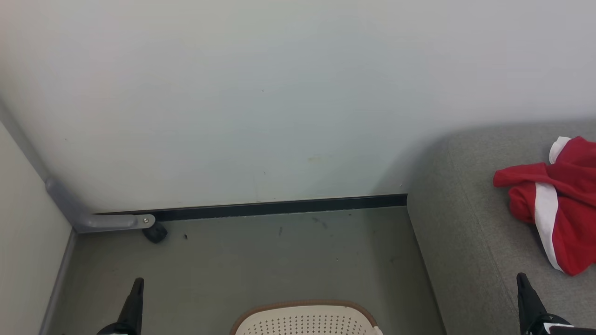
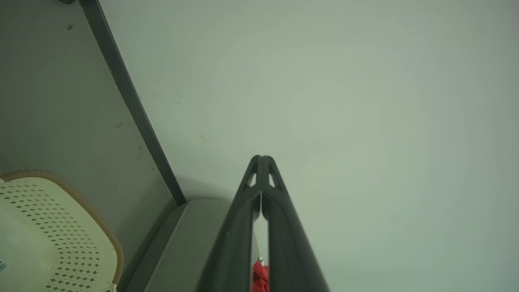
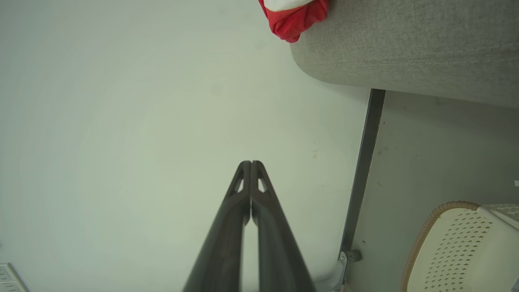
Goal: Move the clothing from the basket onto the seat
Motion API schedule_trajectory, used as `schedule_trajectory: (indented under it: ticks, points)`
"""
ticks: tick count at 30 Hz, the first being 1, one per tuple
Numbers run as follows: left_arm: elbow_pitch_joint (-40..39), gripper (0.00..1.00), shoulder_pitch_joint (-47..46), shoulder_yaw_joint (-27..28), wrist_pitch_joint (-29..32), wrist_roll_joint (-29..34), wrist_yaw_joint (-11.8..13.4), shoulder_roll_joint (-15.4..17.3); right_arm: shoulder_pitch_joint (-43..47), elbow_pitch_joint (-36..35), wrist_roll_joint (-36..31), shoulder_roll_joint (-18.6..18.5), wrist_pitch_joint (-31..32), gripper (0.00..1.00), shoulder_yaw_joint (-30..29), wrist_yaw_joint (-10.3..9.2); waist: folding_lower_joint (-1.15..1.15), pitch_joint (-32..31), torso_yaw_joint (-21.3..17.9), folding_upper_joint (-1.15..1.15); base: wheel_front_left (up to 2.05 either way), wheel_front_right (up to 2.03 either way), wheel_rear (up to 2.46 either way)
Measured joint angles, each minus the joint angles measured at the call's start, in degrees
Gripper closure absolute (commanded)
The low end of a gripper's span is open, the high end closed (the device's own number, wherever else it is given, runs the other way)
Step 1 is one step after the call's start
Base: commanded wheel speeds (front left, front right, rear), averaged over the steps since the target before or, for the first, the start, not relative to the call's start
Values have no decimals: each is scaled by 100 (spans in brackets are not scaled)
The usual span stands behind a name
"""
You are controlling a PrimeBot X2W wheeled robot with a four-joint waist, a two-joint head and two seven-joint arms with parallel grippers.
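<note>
Nearest the camera, the left gripper (image 2: pixel 261 159) and the right gripper (image 3: pixel 251 163) each have their two long dark fingers pressed together, tips touching, with nothing between them. In the head view they sit low at either side, pointing up. Between them stands the oval cream-white perforated plastic basket with a brown woven rim (image 1: pixel 302 303). The part of its inside that shows holds no fabric, though the rest is out of frame.

Beyond it lies a dull grey-green floor (image 1: pixel 279 260), scuffed with a few dark specks. To the right, the big grey woven-fabric seat with a rounded corner (image 1: pixel 465 232) carries the bright red soft clothing with broad white stripes (image 1: pixel 565 204), crumpled in a heap on the cushion, well apart from the basket.

By my reading, the transfer is finished and both arms are parked. The next move calls only for checking that the basket is empty.

Farthest off, a black skirting strip (image 1: pixel 279 208) runs under a plain pale wall (image 1: pixel 233 93), with a grey bracket (image 1: pixel 93 218) in the left corner.
</note>
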Motion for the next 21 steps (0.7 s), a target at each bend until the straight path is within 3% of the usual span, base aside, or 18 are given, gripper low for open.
schedule_trajectory:
  ticks: [21]
  points:
    - [-1, 100, 0, 0, 0, 0, 0, 0, 0, -1, 0, 0, 0, 100, 0, 0, 0, 0, 0, 0, 0, 0, 0]
